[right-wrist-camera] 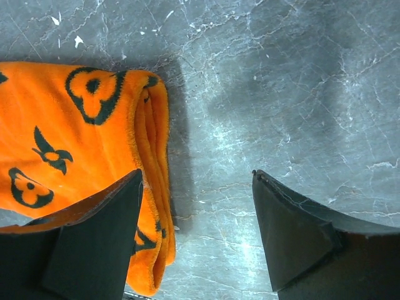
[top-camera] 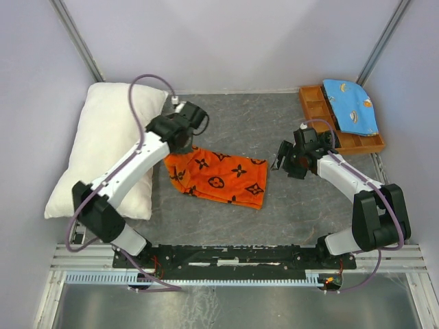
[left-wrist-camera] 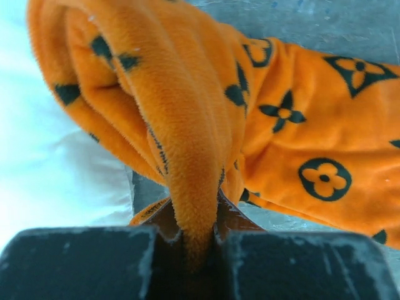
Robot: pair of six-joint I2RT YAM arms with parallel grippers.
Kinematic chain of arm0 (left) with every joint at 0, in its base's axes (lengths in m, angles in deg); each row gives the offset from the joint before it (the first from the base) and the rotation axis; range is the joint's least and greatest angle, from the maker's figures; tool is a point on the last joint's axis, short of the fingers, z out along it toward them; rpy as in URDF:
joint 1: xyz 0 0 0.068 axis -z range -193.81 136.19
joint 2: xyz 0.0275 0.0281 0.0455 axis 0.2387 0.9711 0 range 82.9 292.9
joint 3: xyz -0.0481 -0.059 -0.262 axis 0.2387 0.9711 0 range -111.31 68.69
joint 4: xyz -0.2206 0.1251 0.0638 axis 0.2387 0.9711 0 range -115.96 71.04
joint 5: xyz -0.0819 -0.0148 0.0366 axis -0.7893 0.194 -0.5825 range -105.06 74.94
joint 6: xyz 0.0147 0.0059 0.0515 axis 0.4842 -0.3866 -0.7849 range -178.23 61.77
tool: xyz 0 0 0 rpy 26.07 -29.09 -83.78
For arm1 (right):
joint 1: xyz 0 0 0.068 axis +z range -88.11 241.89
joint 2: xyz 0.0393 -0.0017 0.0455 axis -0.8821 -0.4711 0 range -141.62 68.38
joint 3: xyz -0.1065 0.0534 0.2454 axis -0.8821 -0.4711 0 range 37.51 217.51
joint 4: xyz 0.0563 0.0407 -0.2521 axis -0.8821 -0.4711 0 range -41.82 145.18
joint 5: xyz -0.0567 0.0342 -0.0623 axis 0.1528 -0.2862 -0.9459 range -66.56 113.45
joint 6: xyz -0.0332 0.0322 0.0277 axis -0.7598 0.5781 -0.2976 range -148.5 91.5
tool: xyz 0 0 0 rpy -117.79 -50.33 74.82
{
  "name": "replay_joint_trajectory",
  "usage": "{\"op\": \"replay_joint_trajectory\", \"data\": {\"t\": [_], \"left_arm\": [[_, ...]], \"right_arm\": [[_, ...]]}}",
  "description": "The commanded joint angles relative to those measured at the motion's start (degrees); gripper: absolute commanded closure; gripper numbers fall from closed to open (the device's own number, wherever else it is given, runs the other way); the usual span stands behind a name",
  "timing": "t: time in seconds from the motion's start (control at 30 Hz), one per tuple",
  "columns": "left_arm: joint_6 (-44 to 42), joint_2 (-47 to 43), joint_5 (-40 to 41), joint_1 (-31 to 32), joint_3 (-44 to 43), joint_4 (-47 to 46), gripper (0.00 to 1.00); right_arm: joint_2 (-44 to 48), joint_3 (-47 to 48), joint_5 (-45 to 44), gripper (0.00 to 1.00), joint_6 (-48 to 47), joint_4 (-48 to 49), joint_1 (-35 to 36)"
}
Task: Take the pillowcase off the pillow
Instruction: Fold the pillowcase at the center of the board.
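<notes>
Orange plush pillowcase [top-camera: 218, 177] with black flower and monogram print: lies folded on the grey marbled table [top-camera: 295, 212], off and just beside the plain white puffy pillow [top-camera: 96, 130] at the left wall. Left gripper [left-wrist-camera: 200, 232]: jaws clamped on one raised fold at the cloth's left end. Right gripper [right-wrist-camera: 197, 181]: jaws apart, empty, at the cloth's right edge. Hazards, as judged: the narrow pinch may slip under a pull, and a lift may drag loose layers back onto the pillow.

Pinches a fold of the pillowcase [left-wrist-camera: 312, 125] tight in the left gripper [left-wrist-camera: 200, 242], at the end of a forward-stretched arm. Holds the right gripper [right-wrist-camera: 197, 187] low, jaws spread wide, wrist turned inward.
</notes>
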Motion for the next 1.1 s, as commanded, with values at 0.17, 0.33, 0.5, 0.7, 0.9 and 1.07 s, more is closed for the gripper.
{"op": "replay_joint_trajectory", "data": {"t": [0.17, 0.33, 0.5, 0.7, 0.9, 1.07], "left_arm": [[4.5, 17.7, 14.9, 15.2, -19.4, 14.5, 0.97], [5.0, 22.8, 15.8, 19.4, -25.0, 16.5, 0.97], [6.3, 27.6, 16.0, 23.3, -27.6, 18.0, 0.97], [6.4, 30.4, 11.6, 26.4, -27.0, 14.0, 0.97], [6.6, 33.0, 9.8, 28.1, -27.1, 11.3, 0.97], [6.1, 35.3, 8.2, 28.9, -26.8, 10.2, 0.97]], "right_arm": [[-1.9, 1.0, 0.9, 0.22, 3.6, -2.8, -3.6], [-1.1, -1.6, 1.4, 0.22, 4.9, -1.7, -4.2], [-1.0, -4.4, 1.4, 0.23, 9.0, -0.9, -4.2], [0.3, -9.9, 1.3, 0.24, 12.4, 2.4, -3.8], [1.2, -11.1, -1.1, 0.24, 12.0, 2.4, -3.8], [1.8, -12.5, -1.7, 0.24, 12.3, 2.8, -3.8]]}}
